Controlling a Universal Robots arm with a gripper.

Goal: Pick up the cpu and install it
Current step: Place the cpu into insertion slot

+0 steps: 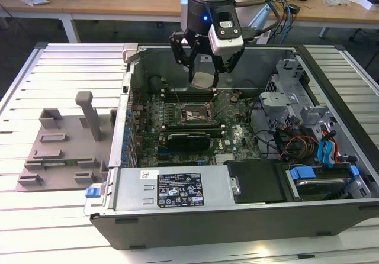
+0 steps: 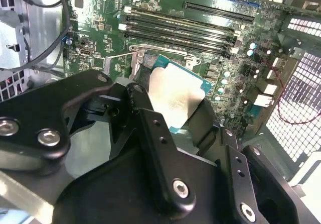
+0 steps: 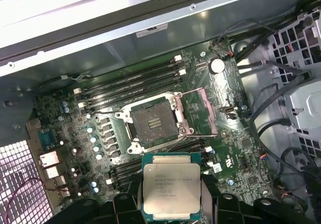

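Fingers (image 1: 190, 67), black, are clamped on the flat square silver-topped cpu (image 3: 171, 191), held clear of the green motherboard (image 1: 237, 135), near its open metal-framed socket (image 3: 153, 123). The open grey computer case (image 1: 127, 190) lies on a white slatted table (image 1: 71, 63); a wooden table (image 1: 130, 0) stands behind.

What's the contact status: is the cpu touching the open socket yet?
Apart. In the first wrist view the cpu, gripped in the end effector, sits clear of the socket, whose pin bed shows fully bare.
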